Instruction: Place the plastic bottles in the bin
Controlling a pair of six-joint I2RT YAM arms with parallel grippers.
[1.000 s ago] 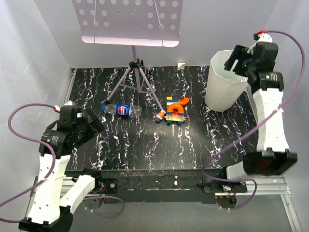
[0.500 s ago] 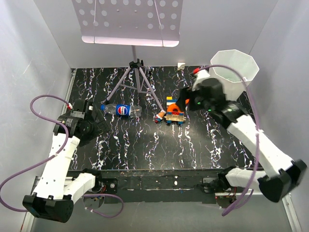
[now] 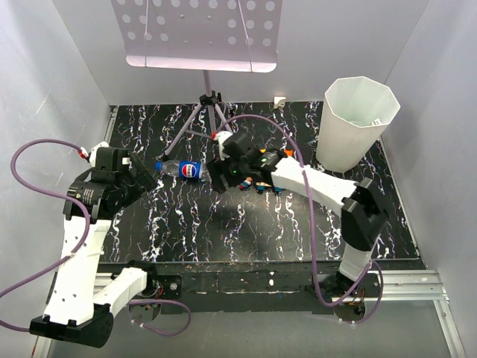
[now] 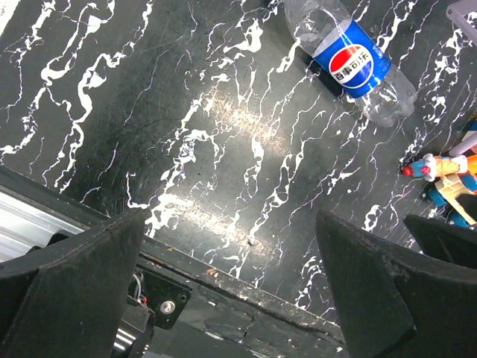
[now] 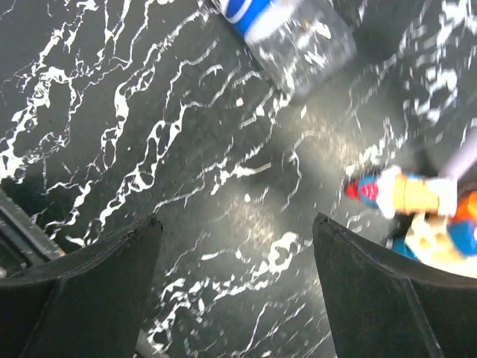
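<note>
Tabletop (image 3: pixel 223 231): black marbled; clear plastic blue-label Pepsi bottle (image 3: pixel 188 170) lying flat.
Right gripper (image 5: pixel 232 224), left gripper (image 4: pixel 229 216): both spread.
Risk: bottle may roll from pinch.

walls (image 3: pixel 67 60): plain white | tabletop (image 3: pixel 223 224): black, white-veined | perforated panel (image 3: pixel 197 30) on tripod (image 3: pixel 211 99), at rear

You are looking at one plastic bottle (image 3: pixel 186 169), one bin (image 3: pixel 350 145), one tripod stand (image 3: pixel 211 104), one left arm (image 3: pixel 82 239), one right arm (image 3: pixel 320 186), one toy figure (image 4: pixel 438 168), and toy blocks (image 5: pixel 455 224) too clustered for counting.
</note>
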